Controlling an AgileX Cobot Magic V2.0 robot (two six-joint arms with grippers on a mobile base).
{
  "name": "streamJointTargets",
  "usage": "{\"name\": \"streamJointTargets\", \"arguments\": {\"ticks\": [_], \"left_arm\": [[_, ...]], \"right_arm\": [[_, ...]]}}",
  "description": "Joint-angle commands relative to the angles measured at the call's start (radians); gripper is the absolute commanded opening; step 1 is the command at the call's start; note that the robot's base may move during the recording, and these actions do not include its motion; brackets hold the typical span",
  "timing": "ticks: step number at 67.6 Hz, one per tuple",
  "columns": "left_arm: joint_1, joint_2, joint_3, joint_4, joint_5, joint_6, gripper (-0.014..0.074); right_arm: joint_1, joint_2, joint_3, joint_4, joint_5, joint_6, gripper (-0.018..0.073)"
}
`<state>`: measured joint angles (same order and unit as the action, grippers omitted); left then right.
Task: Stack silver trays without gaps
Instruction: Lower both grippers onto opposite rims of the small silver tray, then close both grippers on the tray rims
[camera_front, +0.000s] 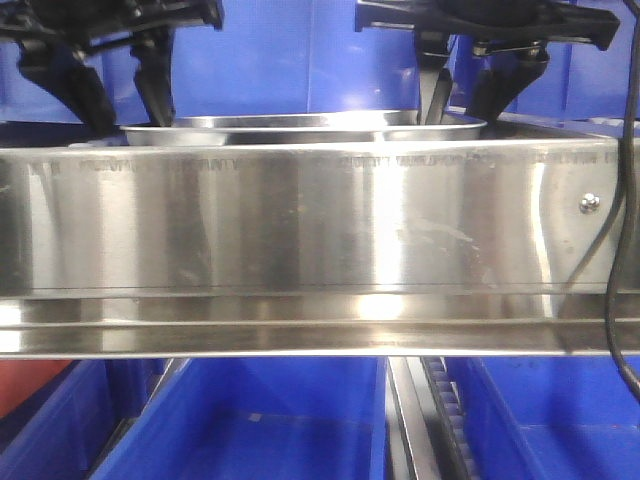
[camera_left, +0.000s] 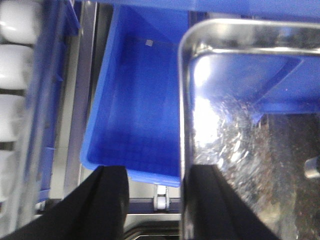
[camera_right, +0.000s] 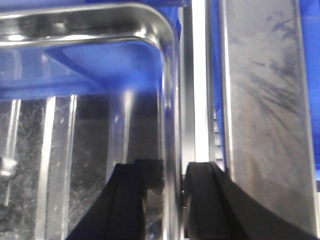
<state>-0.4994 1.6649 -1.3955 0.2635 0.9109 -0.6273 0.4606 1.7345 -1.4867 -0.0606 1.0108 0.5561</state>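
A silver tray (camera_front: 300, 128) shows only its rim above the steel shelf front, with one gripper at each end. My left gripper (camera_front: 130, 122) straddles the tray's left rim. In the left wrist view this gripper (camera_left: 156, 170) is open: one finger hangs over a blue bin, the other over the tray's (camera_left: 240, 125) floor. My right gripper (camera_front: 455, 118) straddles the right rim. Seen from the right wrist, this gripper (camera_right: 169, 167) is open, with the tray's (camera_right: 90, 125) rim in the gap and thin slits either side. Whether more trays lie under this one is hidden.
The long steel shelf front (camera_front: 300, 220) with a screw (camera_front: 590, 203) blocks the view of the tray's base. Blue bins (camera_front: 250, 420) stand on the lower level; another blue bin (camera_left: 135, 100) lies left of the tray. White rollers (camera_left: 15, 75) run far left. A black cable (camera_front: 625, 250) hangs right.
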Motion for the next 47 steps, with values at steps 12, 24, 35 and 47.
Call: {"name": "streamJointTargets", "arguments": {"ticks": [12, 24, 35, 47], "left_arm": [[-0.005, 0.022, 0.002, -0.052, -0.036, 0.036, 0.0213], [-0.005, 0.026, 0.002, -0.064, -0.038, 0.048, 0.0213], [-0.005, 0.026, 0.002, -0.059, -0.038, 0.048, 0.0213], [-0.005, 0.026, 0.002, -0.059, -0.04, 0.048, 0.0213]], "right_arm": [[0.001, 0.0, -0.009, -0.006, -0.023, -0.008, 0.013], [0.001, 0.005, -0.009, -0.006, -0.023, -0.008, 0.013], [0.001, 0.009, -0.009, -0.006, -0.017, -0.008, 0.013], [0.001, 0.011, -0.009, -0.006, -0.018, -0.008, 0.0129]]}}
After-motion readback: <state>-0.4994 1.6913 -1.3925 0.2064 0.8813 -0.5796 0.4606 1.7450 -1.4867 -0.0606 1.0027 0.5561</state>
